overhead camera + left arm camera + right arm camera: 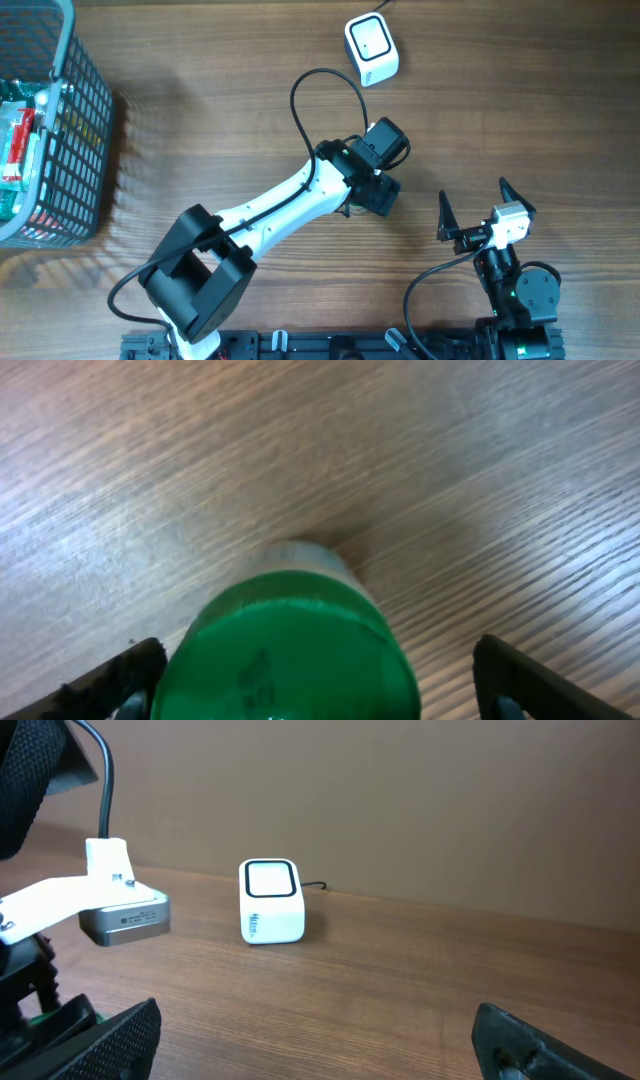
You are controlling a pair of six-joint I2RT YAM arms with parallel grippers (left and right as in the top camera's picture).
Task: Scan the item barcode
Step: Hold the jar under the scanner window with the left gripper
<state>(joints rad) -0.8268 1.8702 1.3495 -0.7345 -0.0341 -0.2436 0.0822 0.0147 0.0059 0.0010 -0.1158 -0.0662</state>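
Observation:
The item is a green, round-bodied container [290, 650] with a pale far end, standing on the wooden table. It fills the space between the fingers of my left gripper [315, 682]. Those jaws stand open on either side of it: the left finger [120, 678] is right beside it and the right finger [515, 675] is clear of it. From overhead the left gripper [377, 188] hides the item. The white barcode scanner [371, 48] sits at the table's far edge, also visible as a white box [271, 902]. My right gripper [487, 212] is open and empty at the near right.
A grey wire basket [75, 150] holding several packaged goods stands at the left edge. The scanner's cable runs off the far edge. The left arm's black cable [325, 90] loops above its wrist.

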